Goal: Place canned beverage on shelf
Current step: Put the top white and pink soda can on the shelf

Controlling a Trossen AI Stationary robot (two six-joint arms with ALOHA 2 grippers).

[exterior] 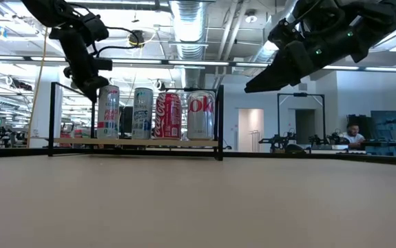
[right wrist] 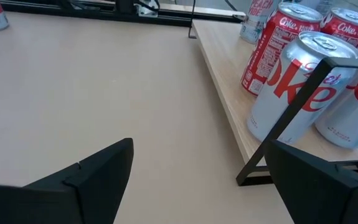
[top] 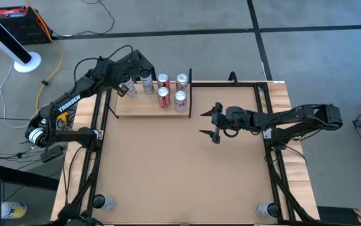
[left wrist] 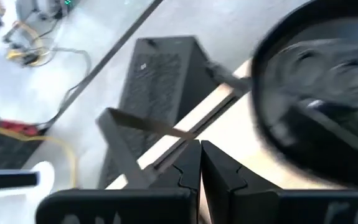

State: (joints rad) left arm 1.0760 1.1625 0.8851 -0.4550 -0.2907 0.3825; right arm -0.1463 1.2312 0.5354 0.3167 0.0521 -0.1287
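Note:
The shelf [top: 136, 108], a pale wood board with a thin black end piece [top: 190, 91], lies at the table's far side. Several cans stand upright on it: red Coke cans [top: 163, 97], silver Diet Coke cans [top: 181, 99] and white cans [exterior: 108, 112]. My left gripper [exterior: 92, 88] hangs shut with nothing between its fingers, over the shelf's left end and close beside the top of the leftmost can [top: 130, 86]. That can's top [left wrist: 319, 99] shows blurred in the left wrist view. My right gripper [top: 213, 123] stands open above the table's middle, right of the shelf.
Black frame rails [top: 102, 119] run along the table's left and right sides. A can [top: 103, 201] lies near the front left corner and another [top: 267, 209] near the front right. Bare tabletop [top: 180, 169] spreads in front of the shelf. A person [exterior: 352, 138] sits far behind.

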